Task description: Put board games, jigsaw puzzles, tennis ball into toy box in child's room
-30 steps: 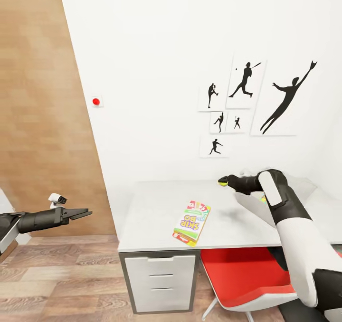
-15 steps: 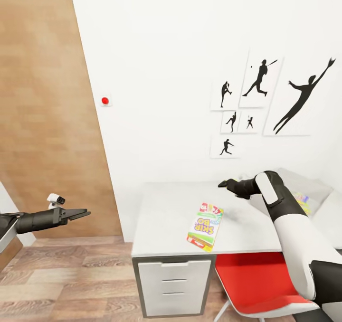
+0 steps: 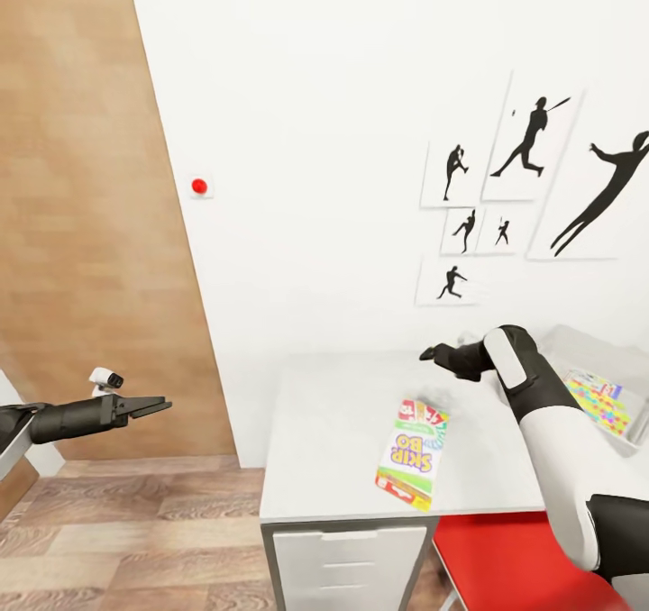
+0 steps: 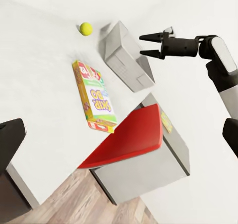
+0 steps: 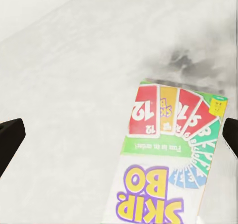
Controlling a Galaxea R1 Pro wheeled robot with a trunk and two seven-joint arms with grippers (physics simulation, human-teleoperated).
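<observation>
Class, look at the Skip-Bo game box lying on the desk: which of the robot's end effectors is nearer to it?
The right. The right end effector hovers over the desk just beyond the game box; the left end effector hangs over the floor, off the desk's side.

A white, green-edged Skip-Bo board game box (image 5: 166,159) lies flat on the pale grey table (image 5: 64,110) at four o'clock, between two dark fingertips (image 5: 10,140) spread wide apart at either frame edge.
</observation>
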